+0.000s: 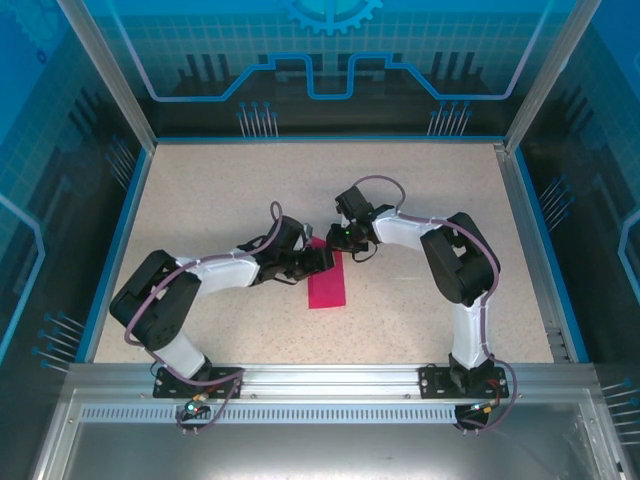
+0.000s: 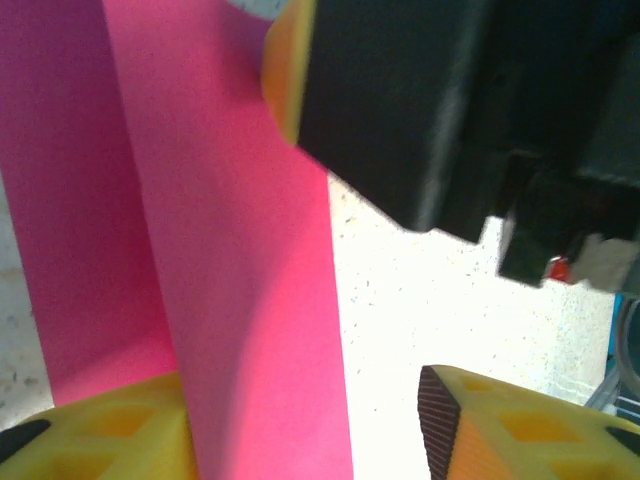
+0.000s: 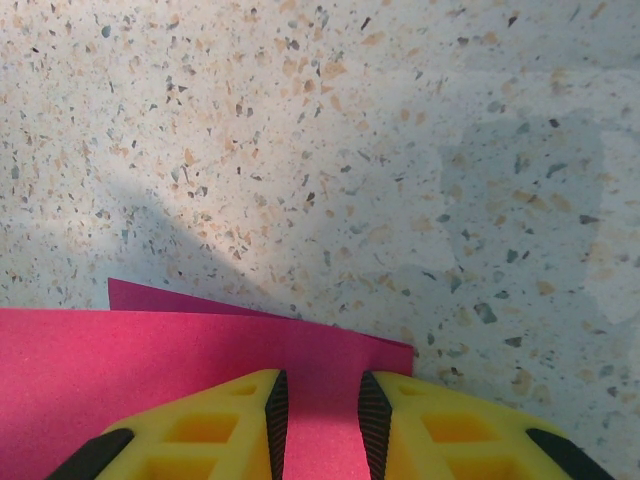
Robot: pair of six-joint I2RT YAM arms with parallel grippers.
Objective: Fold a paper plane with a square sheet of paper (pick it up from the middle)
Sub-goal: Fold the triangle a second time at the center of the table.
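Note:
The square sheet of paper [image 1: 328, 284] is magenta-pink and lies folded into a narrow strip on the middle of the table. My left gripper [image 1: 318, 259] is over the middle of the strip. In the left wrist view one layer of the sheet of paper [image 2: 240, 270] stands up as a flap against my left fingertip [image 2: 100, 425]. The other fingertip [image 2: 500, 420] is well clear of it, so the left gripper [image 2: 305, 400] is open. My right gripper [image 1: 337, 240] is at the strip's far end. Its jaws [image 3: 318, 395] stand slightly apart over the flat paper [image 3: 120, 370], tips down on it.
The speckled tabletop [image 1: 230, 190] is bounded by a blue-edged frame [image 1: 128, 215] and transparent walls. The right arm's black wrist [image 2: 430, 110] hangs close above the left gripper. Both arm bases sit on the metal rail [image 1: 330, 382] at the near edge.

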